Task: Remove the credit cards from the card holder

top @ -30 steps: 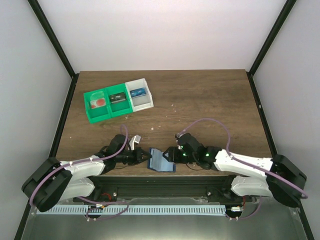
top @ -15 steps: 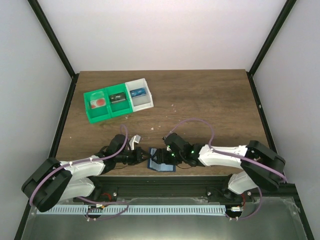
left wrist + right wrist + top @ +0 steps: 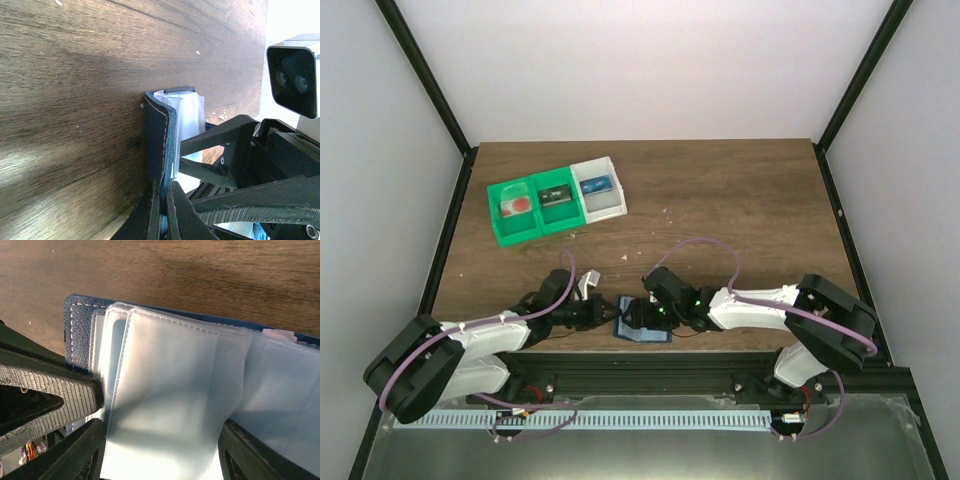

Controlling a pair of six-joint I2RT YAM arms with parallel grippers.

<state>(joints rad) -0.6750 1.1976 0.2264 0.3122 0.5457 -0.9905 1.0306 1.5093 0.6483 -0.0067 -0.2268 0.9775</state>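
Note:
The blue card holder lies open near the table's front edge, between both arms. My left gripper is shut on its dark blue stitched edge, holding that flap up. In the right wrist view the card holder shows a stack of frosted plastic sleeves fanned out. My right gripper is open, one finger on each side of the top sleeves. The left gripper's ridged finger presses at the left. The credit cards cannot be told apart from the sleeves.
A green-and-white tray with small items in its three compartments stands at the back left. The card holder lies close to the table's front edge. The right wrist's white camera hangs close by the left gripper.
The right arm has swung left, bringing its gripper from over the card holder's right part to farther left over its sleeves, with the jaws wider apart. The left gripper has kept its hold and place.

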